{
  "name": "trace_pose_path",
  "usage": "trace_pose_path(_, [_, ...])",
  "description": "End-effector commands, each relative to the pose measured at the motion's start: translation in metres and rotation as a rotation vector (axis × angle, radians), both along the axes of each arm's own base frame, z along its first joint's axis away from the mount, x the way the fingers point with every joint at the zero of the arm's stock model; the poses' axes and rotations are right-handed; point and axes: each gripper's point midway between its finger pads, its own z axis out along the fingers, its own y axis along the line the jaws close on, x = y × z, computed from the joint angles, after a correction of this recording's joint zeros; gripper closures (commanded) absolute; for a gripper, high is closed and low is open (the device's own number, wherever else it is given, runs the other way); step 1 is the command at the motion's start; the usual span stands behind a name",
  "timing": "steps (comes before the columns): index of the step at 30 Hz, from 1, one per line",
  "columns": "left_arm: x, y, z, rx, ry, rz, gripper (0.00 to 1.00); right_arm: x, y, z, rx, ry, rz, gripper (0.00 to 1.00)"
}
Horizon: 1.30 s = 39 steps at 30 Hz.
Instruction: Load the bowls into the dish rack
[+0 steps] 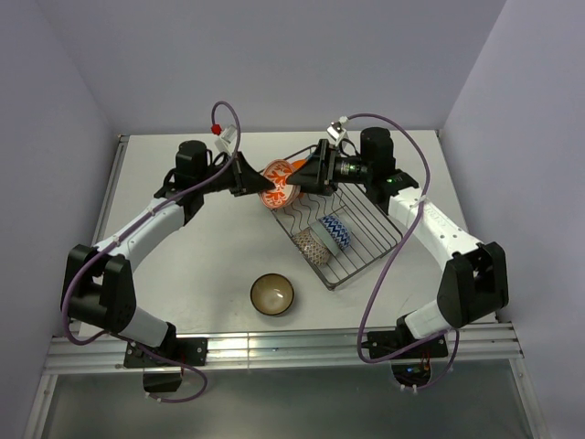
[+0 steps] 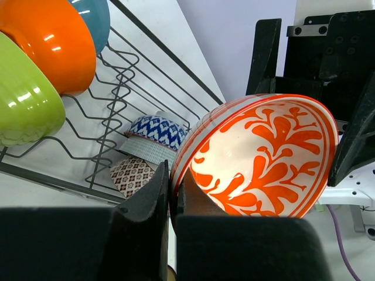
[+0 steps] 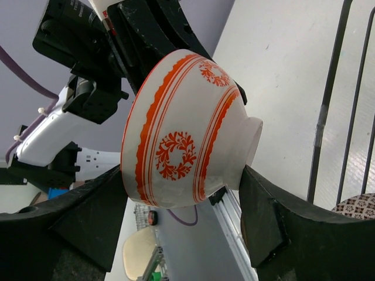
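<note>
Lime bowl [image 2: 23,99]: partly off-frame, L.

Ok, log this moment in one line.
handover by dish rack | left gripper: shut on red-orange patterned bowl | right gripper: straddling it, grip unclear

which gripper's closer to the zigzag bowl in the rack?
Right. The right gripper is over the dish rack's far end, just beyond the zigzag bowl; the left gripper sits off the rack's left edge, farther away.

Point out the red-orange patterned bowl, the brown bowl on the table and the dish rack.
red-orange patterned bowl [image 2: 263,158]: left wrist view, its patterned inside.
brown bowl [image 1: 272,294]: top external view, its inner bottom.
dish rack [image 1: 367,227]: top external view, bare wire floor.
</note>
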Motion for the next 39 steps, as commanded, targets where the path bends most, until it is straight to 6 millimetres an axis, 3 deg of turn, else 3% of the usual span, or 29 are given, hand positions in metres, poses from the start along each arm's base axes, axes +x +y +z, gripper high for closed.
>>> trace_pose_path(1, [-0.007, -0.006, 0.043, -0.065, -0.114, -0.022, 1.00, 0.001, 0.005, 0.012, 0.010, -0.055, 0.019, 0.41])
trace_pose_path(3, [-0.008, -0.006, 0.042, -0.057, -0.111, -0.023, 0.99, 0.000, 0.005, 0.014, 0.012, -0.069, 0.030, 0.53])
trace_pose_path(4, [-0.009, -0.006, 0.042, -0.052, -0.118, -0.026, 0.96, -0.001, 0.004, 0.015, 0.012, -0.081, 0.034, 0.68])
trace_pose_path(5, [-0.010, -0.005, 0.042, -0.048, -0.120, -0.027, 0.87, -0.003, 0.004, 0.017, 0.012, -0.092, 0.042, 0.76])
trace_pose_path(6, [-0.011, -0.005, 0.040, -0.039, -0.109, -0.028, 0.79, -0.005, 0.003, 0.019, 0.015, -0.106, 0.050, 0.94])
trace_pose_path(7, [-0.011, -0.004, 0.040, -0.031, -0.119, -0.029, 0.72, -0.006, 0.002, 0.018, 0.006, -0.106, 0.055, 1.00])
trace_pose_path(8, [-0.012, -0.004, 0.040, -0.027, -0.121, -0.030, 0.60, -0.005, 0.000, 0.020, 0.003, -0.117, 0.054, 1.00])
trace_pose_path(10, [-0.013, -0.001, 0.037, -0.008, -0.120, -0.030, 0.50, -0.006, -0.003, 0.022, -0.003, -0.134, 0.062, 1.00])
trace_pose_path(13, [-0.016, 0.001, 0.036, 0.004, -0.116, -0.034, 0.44, -0.005, -0.012, 0.024, -0.007, -0.149, 0.060, 1.00])
trace_pose_path(17, [-0.019, 0.007, 0.038, 0.017, -0.141, -0.043, 0.25, -0.003, -0.030, 0.025, -0.047, -0.194, 0.068, 1.00])
trace_pose_path(23, [-0.031, 0.010, 0.043, 0.081, -0.228, -0.118, 0.06, -0.002, -0.081, 0.009, -0.204, -0.297, 0.094, 1.00])
trace_pose_path(24, [-0.033, 0.010, 0.044, 0.081, -0.234, -0.133, 0.05, 0.005, -0.091, 0.009, -0.264, -0.385, 0.098, 1.00])
trace_pose_path(31, [-0.037, 0.012, 0.041, 0.121, -0.277, -0.156, 0.01, 0.004, -0.161, -0.036, -0.608, -0.408, 0.113, 1.00])
trace_pose_path(39, [-0.039, 0.013, 0.033, 0.137, -0.266, -0.162, 0.01, 0.012, -0.193, -0.079, -0.822, -0.419, 0.162, 1.00])
